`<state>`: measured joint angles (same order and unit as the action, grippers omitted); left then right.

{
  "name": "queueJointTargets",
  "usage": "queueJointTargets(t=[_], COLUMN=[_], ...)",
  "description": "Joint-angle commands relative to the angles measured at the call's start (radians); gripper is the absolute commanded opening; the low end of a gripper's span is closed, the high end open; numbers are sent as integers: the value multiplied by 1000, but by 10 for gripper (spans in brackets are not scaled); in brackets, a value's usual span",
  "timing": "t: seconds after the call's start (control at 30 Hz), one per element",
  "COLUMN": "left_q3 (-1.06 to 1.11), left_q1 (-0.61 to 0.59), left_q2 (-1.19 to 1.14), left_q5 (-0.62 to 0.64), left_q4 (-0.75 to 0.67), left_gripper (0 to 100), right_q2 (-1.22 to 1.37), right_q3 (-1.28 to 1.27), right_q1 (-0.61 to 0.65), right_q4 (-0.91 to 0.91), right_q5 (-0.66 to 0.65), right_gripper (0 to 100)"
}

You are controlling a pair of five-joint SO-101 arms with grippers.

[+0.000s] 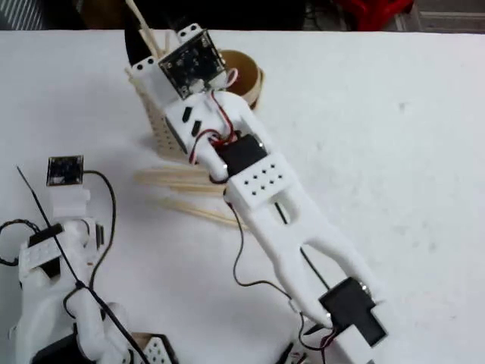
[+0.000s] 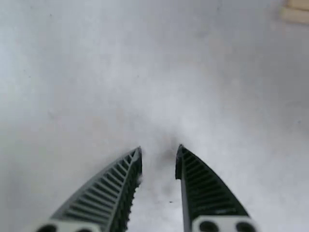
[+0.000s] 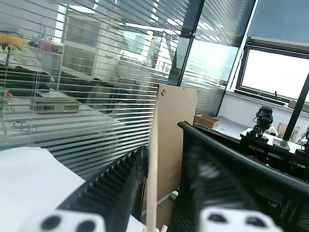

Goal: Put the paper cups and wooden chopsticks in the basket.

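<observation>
While left jaws are parted, a chopstick (image 3: 152,193) is clamped in right jaws. Other chopsticks (image 1: 174,179) are noted on desk (image 1: 379,152).

We see the right arm (image 1: 273,227) as white printed shells with black servo blocks (image 1: 242,155) between them, a grid of small round holes (image 1: 261,180) on one shell, red, black and white wires (image 1: 216,133) looping behind the wrist, and a dark camera board (image 1: 189,59) just behind its hand. The left arm (image 1: 34,303) is white too, with its own small dark board (image 1: 64,171) and thin black cables (image 1: 114,208) behind the wrist. The left gripper (image 2: 158,152) has dark tapering fingers (image 2: 116,188) ribbed along their inner edges, on a white base with round screw holes (image 2: 208,225), and we find the right gripper (image 3: 161,140) built alike.
</observation>
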<state>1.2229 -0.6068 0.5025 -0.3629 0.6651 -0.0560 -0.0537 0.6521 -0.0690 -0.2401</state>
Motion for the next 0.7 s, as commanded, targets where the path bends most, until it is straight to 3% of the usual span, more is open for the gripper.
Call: queueJointTargets(t=[0.0,0.1,0.23,0.47,0.53,0.67], left_q3=[-2,-2,-2,-2,-2,-2], left_q1=[-7,-7,-7,-7,-7,-7], left_q2=[7,7,7,7,7,7], left_q5=[14,14,12,11,12,14], left_q4=[-18,-18,-18,-18,-18,-18], left_gripper=[129,129,129,129,129,129], right_q2=[-10,-28,-147,-460,-518,-542], right_q3=[68,63,46,12,-25,-184], right_q1=[-10,-10,-10,-27,-25,-5], right_q4=[30,136,476,1079,1170,1245], right_q5=[8,5,6,0,-11,-183], right_gripper=[145,91,18,38,38,44])
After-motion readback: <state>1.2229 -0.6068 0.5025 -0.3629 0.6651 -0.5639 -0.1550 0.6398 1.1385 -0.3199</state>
